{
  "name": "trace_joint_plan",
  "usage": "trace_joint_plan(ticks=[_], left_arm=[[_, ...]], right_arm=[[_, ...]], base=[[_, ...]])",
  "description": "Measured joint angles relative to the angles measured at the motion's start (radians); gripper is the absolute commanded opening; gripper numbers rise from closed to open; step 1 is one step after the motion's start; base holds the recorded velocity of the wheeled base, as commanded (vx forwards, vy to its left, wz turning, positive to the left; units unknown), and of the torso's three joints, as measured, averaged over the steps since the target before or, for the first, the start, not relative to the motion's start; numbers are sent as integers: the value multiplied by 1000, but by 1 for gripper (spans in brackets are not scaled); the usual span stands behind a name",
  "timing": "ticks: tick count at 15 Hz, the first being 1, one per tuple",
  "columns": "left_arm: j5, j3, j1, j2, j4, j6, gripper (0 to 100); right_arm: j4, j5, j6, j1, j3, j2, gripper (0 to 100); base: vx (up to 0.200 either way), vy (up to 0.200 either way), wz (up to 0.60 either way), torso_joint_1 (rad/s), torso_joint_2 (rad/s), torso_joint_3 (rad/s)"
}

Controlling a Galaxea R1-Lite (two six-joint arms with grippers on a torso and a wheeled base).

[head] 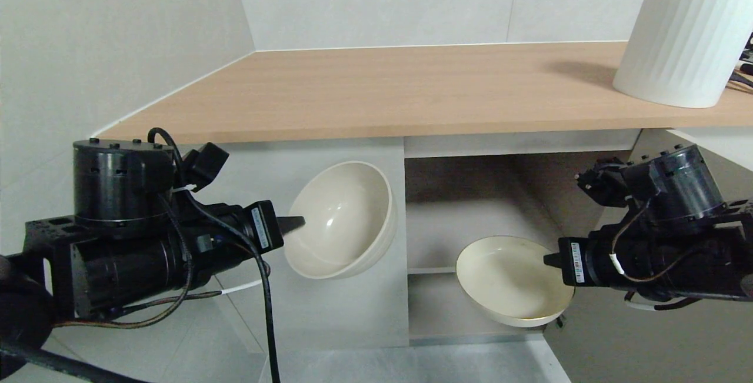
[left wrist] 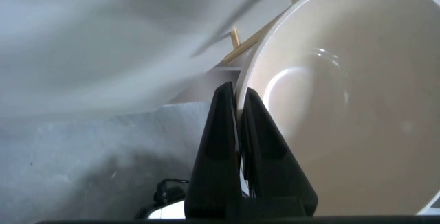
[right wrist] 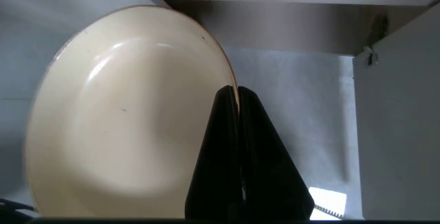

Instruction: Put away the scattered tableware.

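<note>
A deep cream bowl (head: 344,218) hangs in the air in front of the closed left cabinet door, tipped on its side with its inside facing me. My left gripper (head: 294,222) is shut on its rim; its dark fingers (left wrist: 227,121) pinch the bowl's (left wrist: 344,93) edge. A shallower cream bowl (head: 509,280) hangs at the open cabinet's mouth, tilted. My right gripper (head: 550,260) is shut on its rim, with the fingers (right wrist: 237,128) clamping the bowl's (right wrist: 130,114) edge.
A wooden countertop (head: 412,89) runs above the cabinet, with a white ribbed container (head: 688,30) at its right end. The open cabinet (head: 470,206) has a shelf (head: 429,270) inside and its door swung out to the right. The grey floor (head: 412,365) lies below.
</note>
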Motion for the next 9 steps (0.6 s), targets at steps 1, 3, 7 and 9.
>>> trace_joint_plan(ticks=[1, 3, 7, 9], left_arm=[[0, 0, -3, 1, 0, 0, 0], [0, 0, -4, 1, 0, 0, 0], [0, 3, -7, 4, 0, 0, 0], [0, 5, -13, 9, 0, 0, 0]], right_arm=[[0, 0, 0, -1, 0, 3, 0], [0, 0, 0, -1, 0, 7, 0], [-17, 0, 0, -11, -1, 22, 0], [-44, -1, 0, -21, -1, 54, 0]], base=[[0, 0, 0, 0, 0, 0], [0, 0, 0, 0, 0, 0], [0, 0, 0, 0, 0, 0], [0, 0, 0, 0, 0, 0]])
